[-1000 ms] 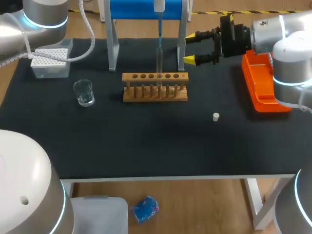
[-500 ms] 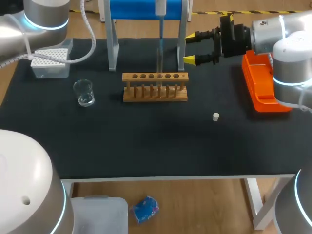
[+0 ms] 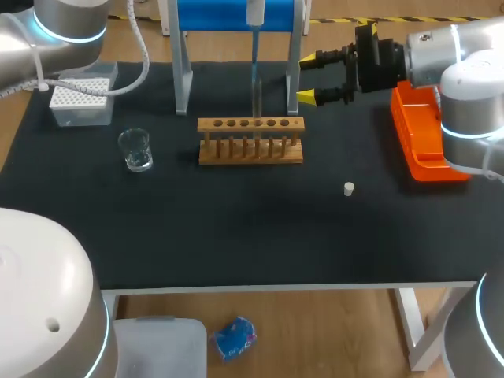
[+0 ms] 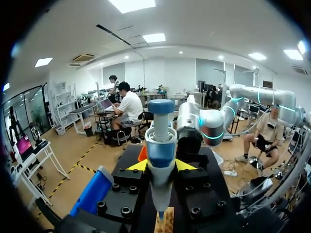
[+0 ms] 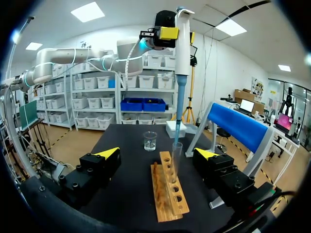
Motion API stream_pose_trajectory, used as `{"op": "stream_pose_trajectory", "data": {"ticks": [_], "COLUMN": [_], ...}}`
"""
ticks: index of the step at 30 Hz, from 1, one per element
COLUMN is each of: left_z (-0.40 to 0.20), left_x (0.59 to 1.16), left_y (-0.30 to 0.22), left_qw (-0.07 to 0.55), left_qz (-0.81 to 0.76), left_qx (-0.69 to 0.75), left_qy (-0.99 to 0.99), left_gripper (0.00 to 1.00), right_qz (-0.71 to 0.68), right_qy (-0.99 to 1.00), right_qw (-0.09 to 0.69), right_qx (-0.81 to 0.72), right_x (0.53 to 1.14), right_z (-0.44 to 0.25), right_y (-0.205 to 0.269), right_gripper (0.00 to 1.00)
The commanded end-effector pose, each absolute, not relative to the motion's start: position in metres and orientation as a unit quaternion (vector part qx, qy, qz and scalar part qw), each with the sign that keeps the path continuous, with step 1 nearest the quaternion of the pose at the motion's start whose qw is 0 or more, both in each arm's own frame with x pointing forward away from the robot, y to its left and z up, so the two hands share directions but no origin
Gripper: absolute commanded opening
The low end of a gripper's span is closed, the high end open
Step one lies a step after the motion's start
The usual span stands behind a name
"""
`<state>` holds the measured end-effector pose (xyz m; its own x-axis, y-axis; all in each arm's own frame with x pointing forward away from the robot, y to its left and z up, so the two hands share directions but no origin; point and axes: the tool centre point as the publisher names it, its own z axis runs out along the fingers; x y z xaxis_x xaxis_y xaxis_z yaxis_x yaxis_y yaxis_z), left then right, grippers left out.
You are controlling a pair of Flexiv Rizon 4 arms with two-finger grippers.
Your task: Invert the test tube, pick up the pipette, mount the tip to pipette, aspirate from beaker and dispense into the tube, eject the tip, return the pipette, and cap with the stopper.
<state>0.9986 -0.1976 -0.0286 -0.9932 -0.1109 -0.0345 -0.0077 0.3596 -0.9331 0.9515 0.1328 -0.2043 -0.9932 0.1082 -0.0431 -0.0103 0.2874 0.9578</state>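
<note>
Here, the pipette [image 5: 183,48] hangs upright above the wooden rack [image 3: 250,142], its tip at the mouth of the test tube [image 3: 257,98] standing in that rack. The left gripper [image 4: 161,166] clamps the pipette body between both fingers. Behind the rack's right end, the right gripper [image 3: 309,77] hovers with its fingers spread wide, holding nothing. The beaker [image 3: 135,150] sits left of the rack and the stopper [image 3: 349,188] lies to its front right.
</note>
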Motion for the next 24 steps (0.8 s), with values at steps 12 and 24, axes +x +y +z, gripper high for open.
{"op": "stream_pose_trajectory", "data": {"ticks": [12, 24], "left_z": [-0.0280, -0.0337], "left_x": [0.9993, 0.9984], "left_y": [-0.1995, -0.1991], "left_qw": [0.055, 0.052], "left_qz": [-0.595, -0.593], "left_qx": [-0.035, -0.038], "left_qy": [0.801, 0.803], "left_gripper": [0.00, 0.00], "right_qz": [0.596, 0.596], "right_qy": [0.801, 0.801], "right_qw": [0.050, 0.050], "right_qx": [0.030, 0.030], "right_x": [0.9515, 0.9515], "right_z": [-0.2048, -0.2048], "right_y": [0.1328, 0.1328], "right_gripper": [1.00, 1.00]}}
